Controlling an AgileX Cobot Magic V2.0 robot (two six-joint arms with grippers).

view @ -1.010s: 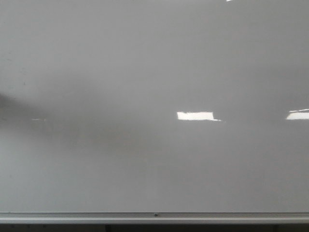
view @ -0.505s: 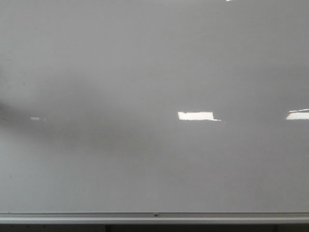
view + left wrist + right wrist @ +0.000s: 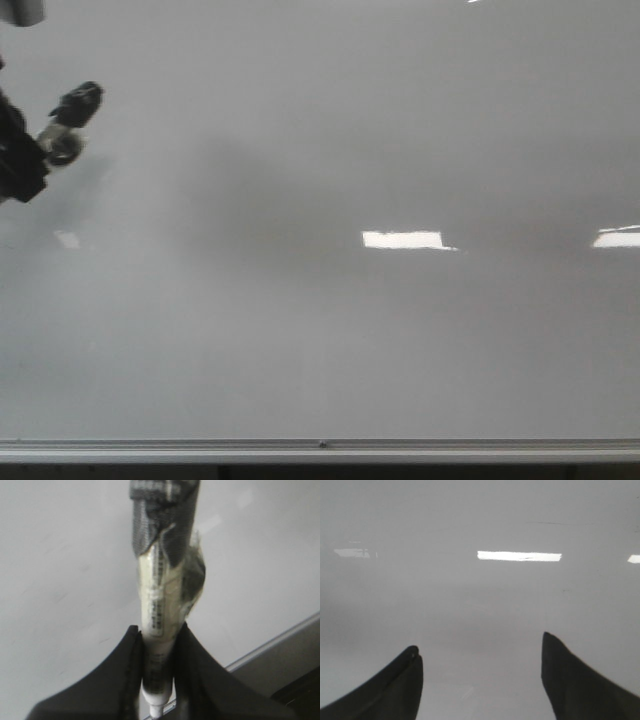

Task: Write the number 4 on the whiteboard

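Note:
The whiteboard [image 3: 330, 330] fills the front view, pale grey and glossy, with a silver bottom rail [image 3: 320, 447]. No number 4 or other marker stroke shows on it. My left gripper [image 3: 40, 150] is at the board's upper left, shut on a marker [image 3: 75, 108] that points at the board. In the left wrist view the fingers [image 3: 125, 665] clamp the pale, tape-wrapped marker [image 3: 160, 580], its dark thick end toward the camera. My right gripper [image 3: 480, 641] is open and empty, facing bare board [image 3: 480, 595]. It is out of the front view.
Bright rectangular light reflections lie on the board at middle right [image 3: 402, 239] and the right edge [image 3: 618, 238]. The rail also shows in the left wrist view [image 3: 280, 640], with a dark area beyond it.
My left gripper with the marker has come into the front view at the upper left. Earlier only its soft shadow lay on the board's left side.

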